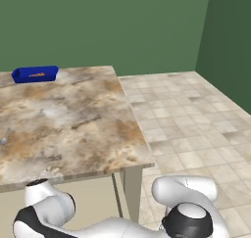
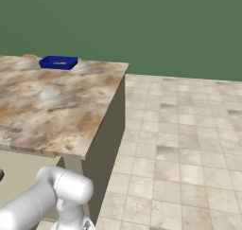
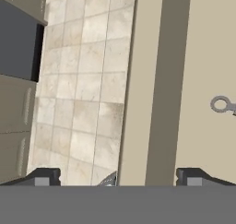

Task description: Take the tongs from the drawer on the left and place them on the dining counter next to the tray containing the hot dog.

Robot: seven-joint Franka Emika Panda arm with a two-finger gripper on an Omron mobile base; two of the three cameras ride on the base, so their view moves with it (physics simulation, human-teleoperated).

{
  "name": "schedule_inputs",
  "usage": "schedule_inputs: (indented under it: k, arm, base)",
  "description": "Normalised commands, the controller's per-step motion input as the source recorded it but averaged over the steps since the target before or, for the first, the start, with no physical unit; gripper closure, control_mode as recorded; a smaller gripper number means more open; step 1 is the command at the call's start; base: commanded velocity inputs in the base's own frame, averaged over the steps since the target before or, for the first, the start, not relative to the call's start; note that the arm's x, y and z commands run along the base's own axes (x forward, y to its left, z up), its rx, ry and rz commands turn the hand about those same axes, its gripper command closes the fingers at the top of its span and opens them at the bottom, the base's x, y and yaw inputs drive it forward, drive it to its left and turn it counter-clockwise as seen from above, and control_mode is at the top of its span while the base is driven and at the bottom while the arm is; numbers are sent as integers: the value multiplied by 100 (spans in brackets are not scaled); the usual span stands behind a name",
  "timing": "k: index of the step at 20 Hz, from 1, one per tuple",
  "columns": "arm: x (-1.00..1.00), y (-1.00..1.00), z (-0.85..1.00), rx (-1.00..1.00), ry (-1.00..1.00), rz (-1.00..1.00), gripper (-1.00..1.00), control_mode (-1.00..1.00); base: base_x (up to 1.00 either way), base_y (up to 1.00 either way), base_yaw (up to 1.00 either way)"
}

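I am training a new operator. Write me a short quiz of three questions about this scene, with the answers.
1. True or false: the blue tray stands at the near edge of the stone counter.
2. Choose one. The gripper is: A) shut on nothing; B) open, with nothing between its fingers; C) shut on the tray.
3. Fill in: the hot dog lies in the ____.

Key: 1 false, it stands at the far corner; 2 B; 3 tray.

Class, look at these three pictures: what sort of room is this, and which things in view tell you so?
Probably a kitchen or dining area: a marbled stone dining counter carrying a blue tray of food, a tiled floor, and cabinet fronts in the hand view.
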Motion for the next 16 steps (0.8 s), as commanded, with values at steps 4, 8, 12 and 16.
schedule_inputs:
  k: [4, 8, 12, 16]
  arm:
    - [6, -1, 48, -4, 0, 0, -100, -100]
    - [15, -10, 36, -2, 0, 0, -100, -100]
    - [21, -17, 25, 0, 0, 0, -100, -100]
    - [25, -13, 5, 0, 1, 0, -100, -100]
  base:
    - [0, 0, 0]
    - [0, 0, 0]
    - [0, 0, 0]
    - [0, 0, 0]
